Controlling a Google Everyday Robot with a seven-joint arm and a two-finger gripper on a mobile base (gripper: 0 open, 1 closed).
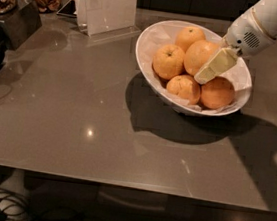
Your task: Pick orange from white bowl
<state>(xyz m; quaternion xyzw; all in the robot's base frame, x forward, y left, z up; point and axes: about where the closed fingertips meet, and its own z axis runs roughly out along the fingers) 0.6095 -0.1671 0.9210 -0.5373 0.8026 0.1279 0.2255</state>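
my gripper (213,67) hung low in the white bowl (146,42), lying over the right side of the orange (198,54). that fruit sat mid-bowl, crowded by four smaller oranges (168,61). whether i was open or clamped could not be told. i judged the orange firm and fairly weighty, its dimpled skin a little slick and apt to roll, so the hold belonged across its widest middle, squeezed moderately.

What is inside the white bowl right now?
The white bowl holds the largest orange, four smaller oranges and a paper liner. The gripper, reaching in, covers part of the largest orange; fruit hides the bowl's bottom.
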